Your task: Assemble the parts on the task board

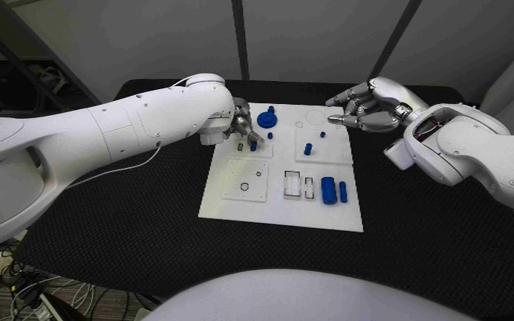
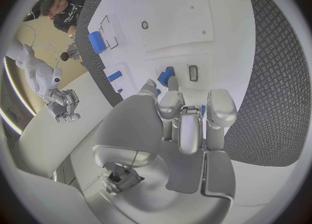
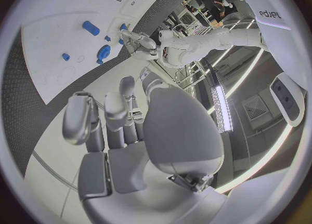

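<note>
Two silver hands | left hand [image 1: 240,124] fingers pinch blue peg [image 1: 252,143] | right hand [image 1: 368,109] curled, empty

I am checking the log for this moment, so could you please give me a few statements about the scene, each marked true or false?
1. The left hand is over the white task board, fingers at a small blue part. True.
2. The right hand holds a blue part. False: it holds nothing.
3. Two oblong blue parts lie side by side on the board. True.
4. The round blue disc part lies on the black table. False: it is on the board.
</note>
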You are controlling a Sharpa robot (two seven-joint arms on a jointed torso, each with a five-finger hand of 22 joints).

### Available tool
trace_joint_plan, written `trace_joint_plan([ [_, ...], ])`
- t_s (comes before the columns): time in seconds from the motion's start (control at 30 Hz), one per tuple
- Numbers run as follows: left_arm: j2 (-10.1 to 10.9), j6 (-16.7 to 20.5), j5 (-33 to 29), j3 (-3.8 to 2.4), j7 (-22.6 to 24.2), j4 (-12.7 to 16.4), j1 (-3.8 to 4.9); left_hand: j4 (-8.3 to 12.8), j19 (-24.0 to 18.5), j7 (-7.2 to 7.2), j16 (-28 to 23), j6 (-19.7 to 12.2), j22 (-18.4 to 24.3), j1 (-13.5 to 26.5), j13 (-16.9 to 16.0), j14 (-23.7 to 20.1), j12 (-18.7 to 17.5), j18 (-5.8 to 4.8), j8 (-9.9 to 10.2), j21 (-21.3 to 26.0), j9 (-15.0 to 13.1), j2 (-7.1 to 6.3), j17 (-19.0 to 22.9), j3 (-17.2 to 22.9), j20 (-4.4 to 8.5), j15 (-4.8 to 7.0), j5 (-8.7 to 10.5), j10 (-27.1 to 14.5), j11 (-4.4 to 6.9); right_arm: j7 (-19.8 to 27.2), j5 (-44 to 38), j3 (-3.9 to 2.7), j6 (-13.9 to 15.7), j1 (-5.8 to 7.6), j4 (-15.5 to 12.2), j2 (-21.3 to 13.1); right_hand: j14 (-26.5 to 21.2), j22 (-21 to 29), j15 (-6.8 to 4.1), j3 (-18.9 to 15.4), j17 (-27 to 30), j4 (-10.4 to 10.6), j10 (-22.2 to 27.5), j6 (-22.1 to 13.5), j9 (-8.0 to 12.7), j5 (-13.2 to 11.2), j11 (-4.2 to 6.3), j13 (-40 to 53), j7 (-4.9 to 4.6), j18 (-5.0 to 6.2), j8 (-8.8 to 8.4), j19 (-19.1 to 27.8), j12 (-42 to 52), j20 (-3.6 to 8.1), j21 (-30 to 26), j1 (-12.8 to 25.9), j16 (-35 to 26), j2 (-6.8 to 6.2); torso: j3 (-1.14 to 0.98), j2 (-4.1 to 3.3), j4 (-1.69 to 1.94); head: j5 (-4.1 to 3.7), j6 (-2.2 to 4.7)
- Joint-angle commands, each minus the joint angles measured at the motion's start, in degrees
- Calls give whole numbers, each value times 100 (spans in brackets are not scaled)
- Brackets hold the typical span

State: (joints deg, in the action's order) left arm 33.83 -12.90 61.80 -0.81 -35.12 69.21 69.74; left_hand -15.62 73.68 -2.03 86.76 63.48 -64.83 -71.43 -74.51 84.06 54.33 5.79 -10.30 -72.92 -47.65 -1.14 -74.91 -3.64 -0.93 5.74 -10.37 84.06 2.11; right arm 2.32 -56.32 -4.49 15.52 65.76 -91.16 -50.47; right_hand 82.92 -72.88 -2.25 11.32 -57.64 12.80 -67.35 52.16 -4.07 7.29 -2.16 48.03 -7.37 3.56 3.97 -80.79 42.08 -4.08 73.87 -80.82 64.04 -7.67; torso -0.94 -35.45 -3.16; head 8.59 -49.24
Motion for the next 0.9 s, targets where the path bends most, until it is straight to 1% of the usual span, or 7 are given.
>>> trace_joint_plan([
  [0.03,-23,-147,-15,-2,-71,-22,10,40,3,-5,28,49,-10,-90,1,488,-13,20,33,38,14,2,-1049,-2,-23,-28,-49,56,-36,24,-13,-5,-3,11,-7,4,52,5,1,4,-2,42,-33,22,8,30,-11,-8,9,64,-23,-35,18,5,-34,56,-10,-19,-3,3,0,0,-3],
  [0.2,-46,-171,-15,-1,-83,-49,11,184,9,28,31,86,-25,-333,-1,489,-7,20,-2,38,16,125,-1053,70,-10,-11,-77,58,-10,22,-14,-5,-5,11,-6,5,52,5,1,4,-2,42,-33,22,8,30,-11,-8,9,64,-23,-35,18,5,-34,56,-10,-19,-2,3,2,-4,-9],
  [0.53,-77,-247,-15,2,-70,-76,12,336,13,45,42,88,-42,-511,-4,492,0,17,-20,36,17,192,-1068,104,2,-1,-77,60,4,22,-14,-5,-8,11,-7,6,55,-4,-1,14,-8,35,-39,24,7,40,-9,-3,11,62,-22,-42,33,5,-28,47,-12,-16,-2,3,1,-18,-16],
  [0.6,-81,-228,-15,2,-54,-79,12,415,14,31,42,53,-50,-635,2,492,-13,20,-4,37,31,255,-1068,173,22,5,-622,51,28,22,-15,-5,-8,11,-6,6,55,-4,-1,14,-8,35,-39,24,7,40,-9,-3,11,62,-22,-42,33,5,-28,47,-12,-16,-2,3,2,-18,-17],
  [0.77,-73,-55,-15,3,78,-71,13,725,21,53,48,-9,-77,-1032,19,494,-30,12,1,34,42,411,-1076,489,24,9,-1267,48,24,22,-15,-5,-8,11,-3,8,55,-4,-1,14,-8,35,-39,24,7,40,-9,-3,11,62,-22,-42,33,5,-28,47,-12,-16,-4,4,4,-16,-21],
  [0.83,-59,35,-16,3,142,-55,13,874,20,31,50,-32,-84,-1191,34,494,-46,11,-12,36,28,450,-1078,726,18,-1,-1178,44,15,22,-15,-5,-9,11,-2,9,55,-4,-1,14,-8,35,-39,24,7,40,-9,-3,11,62,-22,-42,33,5,-28,47,-12,-16,-4,4,4,-18,-21],
  [0.9,-39,120,-36,4,197,-33,13,1013,19,-17,55,-48,-103,-1173,57,496,-66,4,-63,36,-21,385,-1083,1208,-18,-34,-1055,50,-8,22,-15,-5,-11,11,0,9,55,-4,-1,14,-8,35,-39,24,7,40,-9,-3,11,62,-22,-42,33,5,-28,47,-12,-16,-4,4,4,-19,-22],
])
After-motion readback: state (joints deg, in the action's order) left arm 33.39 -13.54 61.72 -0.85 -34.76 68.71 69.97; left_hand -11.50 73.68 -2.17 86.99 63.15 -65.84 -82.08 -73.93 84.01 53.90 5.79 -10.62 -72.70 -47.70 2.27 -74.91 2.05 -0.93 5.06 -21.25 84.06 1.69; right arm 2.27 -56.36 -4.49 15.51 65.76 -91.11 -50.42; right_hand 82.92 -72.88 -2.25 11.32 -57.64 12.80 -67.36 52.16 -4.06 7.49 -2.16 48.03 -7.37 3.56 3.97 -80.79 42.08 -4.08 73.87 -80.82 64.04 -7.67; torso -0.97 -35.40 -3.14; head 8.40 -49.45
